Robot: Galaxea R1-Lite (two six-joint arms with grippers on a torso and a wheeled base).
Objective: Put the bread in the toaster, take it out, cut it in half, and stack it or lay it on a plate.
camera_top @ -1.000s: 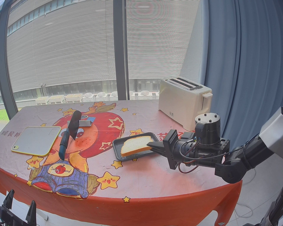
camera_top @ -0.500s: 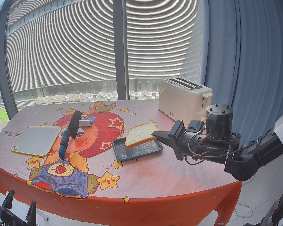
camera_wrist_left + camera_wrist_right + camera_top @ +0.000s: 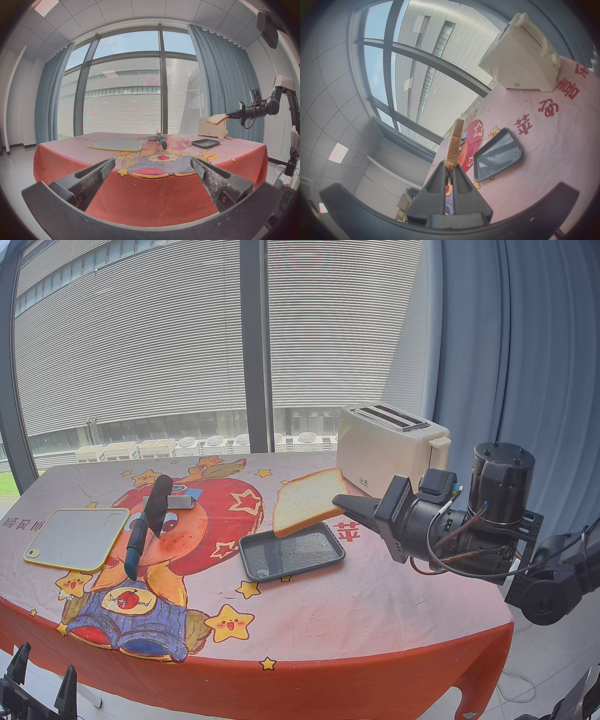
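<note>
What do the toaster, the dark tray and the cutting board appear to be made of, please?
The toaster looks like cream plastic, satin, with smooth moulded corners. The tray is probably dark grey metal: its floor shows a soft sheen, though coated plastic is possible. The cutting board seems plastic, a pale matte face with a yellow-green rim.

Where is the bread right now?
In the head view, the bread is up in the air, pinched by the right hand, above the dark tray and just left of the toaster.
</note>
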